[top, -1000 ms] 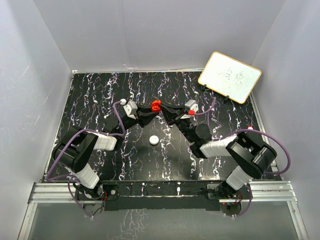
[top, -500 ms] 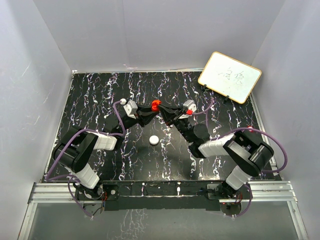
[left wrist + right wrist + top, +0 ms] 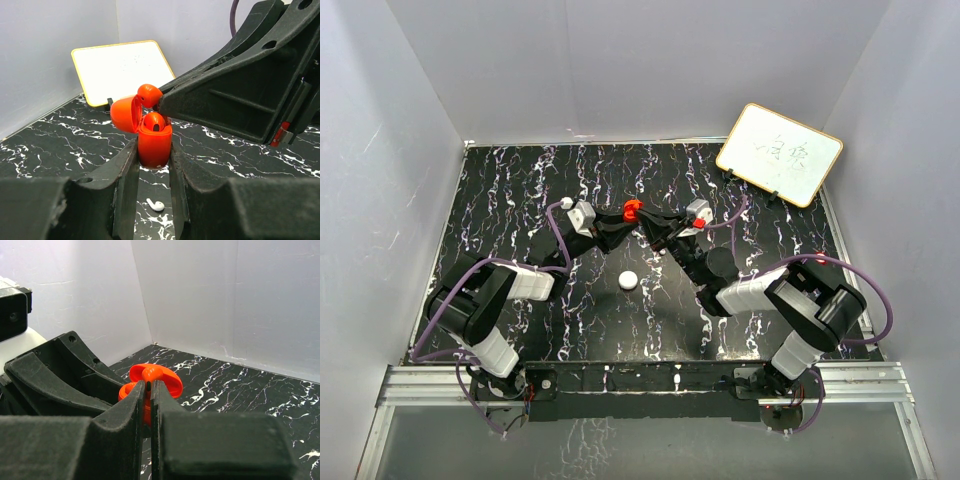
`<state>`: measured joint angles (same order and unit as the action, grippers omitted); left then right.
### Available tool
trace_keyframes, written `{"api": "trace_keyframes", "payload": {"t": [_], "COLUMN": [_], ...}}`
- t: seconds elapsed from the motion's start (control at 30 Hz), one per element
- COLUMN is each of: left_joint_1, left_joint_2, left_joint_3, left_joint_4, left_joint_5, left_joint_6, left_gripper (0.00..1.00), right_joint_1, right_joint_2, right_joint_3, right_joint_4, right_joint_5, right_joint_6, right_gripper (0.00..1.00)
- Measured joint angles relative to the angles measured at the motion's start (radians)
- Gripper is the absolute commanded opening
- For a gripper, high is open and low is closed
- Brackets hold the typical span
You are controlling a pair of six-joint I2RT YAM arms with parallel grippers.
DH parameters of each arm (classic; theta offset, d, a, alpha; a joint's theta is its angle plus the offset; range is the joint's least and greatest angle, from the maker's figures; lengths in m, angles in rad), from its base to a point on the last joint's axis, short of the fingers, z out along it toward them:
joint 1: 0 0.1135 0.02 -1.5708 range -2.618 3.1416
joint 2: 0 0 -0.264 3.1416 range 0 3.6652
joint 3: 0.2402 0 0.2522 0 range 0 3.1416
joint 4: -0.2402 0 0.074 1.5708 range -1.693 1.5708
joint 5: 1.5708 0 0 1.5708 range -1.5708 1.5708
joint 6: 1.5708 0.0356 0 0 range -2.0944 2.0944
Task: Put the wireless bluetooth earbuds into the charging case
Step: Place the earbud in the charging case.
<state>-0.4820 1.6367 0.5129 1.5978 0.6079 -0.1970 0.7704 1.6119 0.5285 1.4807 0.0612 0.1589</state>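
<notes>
My left gripper [image 3: 154,150] is shut on the red charging case [image 3: 155,142] and holds it upright above the table with its lid [image 3: 125,114] open. One red-and-dark earbud [image 3: 154,121] sits in the case. My right gripper [image 3: 149,390] is shut on the stem of the second earbud [image 3: 150,374], which hangs just over the open case [image 3: 127,390]; this earbud also shows in the left wrist view [image 3: 149,95]. In the top view the two grippers, left [image 3: 620,222] and right [image 3: 645,220], meet at the case [image 3: 632,209].
A small white piece [image 3: 628,280] lies on the black marbled table [image 3: 520,200] below the grippers; it also shows in the left wrist view [image 3: 156,205]. A whiteboard [image 3: 779,153] leans at the back right. Grey walls stand on three sides.
The right gripper has edged a little toward the case and turned slightly. The left gripper and case have stayed put.
</notes>
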Motion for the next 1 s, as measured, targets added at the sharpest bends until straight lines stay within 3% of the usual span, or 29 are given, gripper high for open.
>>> {"api": "trace_keyframes", "payload": {"t": [0.33,0.4,1.0], "left_joint_1": [-0.003,-0.005,-0.005], "left_joint_2": [0.000,0.000,0.000], "left_joint_3": [0.002,0.004,0.016], "left_joint_4": [0.000,-0.002,-0.004], "left_joint_5": [-0.018,-0.021,-0.051], "left_joint_6": [0.015,0.018,0.040], "left_gripper": [0.00,0.00,0.00], "right_joint_1": [0.002,0.003,0.007], "right_joint_2": [0.000,0.000,-0.021], "right_joint_3": [0.000,0.000,-0.007], "right_joint_4": [0.000,0.001,0.000], "right_joint_5": [0.023,0.027,0.066], "right_joint_6": [0.013,0.016,0.005], "right_gripper": [0.01,0.07,0.24]}}
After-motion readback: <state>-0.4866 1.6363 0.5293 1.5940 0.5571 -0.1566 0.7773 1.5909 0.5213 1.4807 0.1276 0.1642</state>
